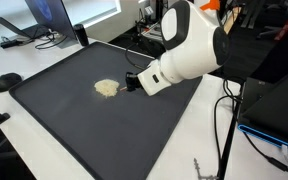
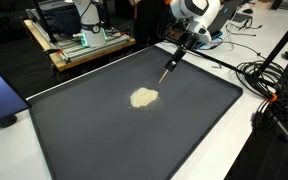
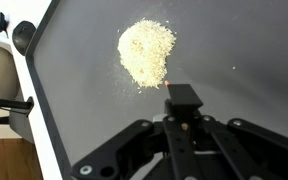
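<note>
while pincer (image 3: 183, 102) clamps a thin stick (image 2: 168, 67) | grainy pale heap (image 3: 147, 52) near its tip | matte black mat (image 1: 84, 125)

Open passage over the dark mat (image 2: 104, 135) all round the grain pile (image 2: 142, 97), hemmed by cables (image 2: 267, 82) past three o'clock and a wooden rack (image 2: 84, 48) toward eleven o'clock.

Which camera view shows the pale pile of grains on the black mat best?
The wrist view: the pile is large there, from above, with single grains visible at its edge. In both exterior views it is only a small pale patch on the mat, without detail.
</note>
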You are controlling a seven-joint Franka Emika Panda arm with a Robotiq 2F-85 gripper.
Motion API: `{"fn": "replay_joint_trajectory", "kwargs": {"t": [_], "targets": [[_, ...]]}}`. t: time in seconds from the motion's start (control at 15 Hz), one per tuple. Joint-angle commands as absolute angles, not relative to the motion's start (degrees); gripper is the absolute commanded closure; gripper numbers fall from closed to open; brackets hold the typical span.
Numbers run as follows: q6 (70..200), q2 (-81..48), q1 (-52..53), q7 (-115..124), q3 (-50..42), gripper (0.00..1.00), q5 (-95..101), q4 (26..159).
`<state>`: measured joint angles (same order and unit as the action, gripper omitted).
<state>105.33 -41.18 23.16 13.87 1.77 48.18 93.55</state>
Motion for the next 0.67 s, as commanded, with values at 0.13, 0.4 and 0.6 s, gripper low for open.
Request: {"fn": "replay_joint_trajectory", "kwargs": {"t": [0.13,0.4,0.6], "targets": [[101.2,-46.7,23.4,13.6,2.5,0.97,49.5,86.4],[102.5,-45.5,20.4,9.5,3.9,0.97,45.9,85.5],[104.3,-43.4,16.4,5.1,5.1,0.97,41.6,85.5]]}}
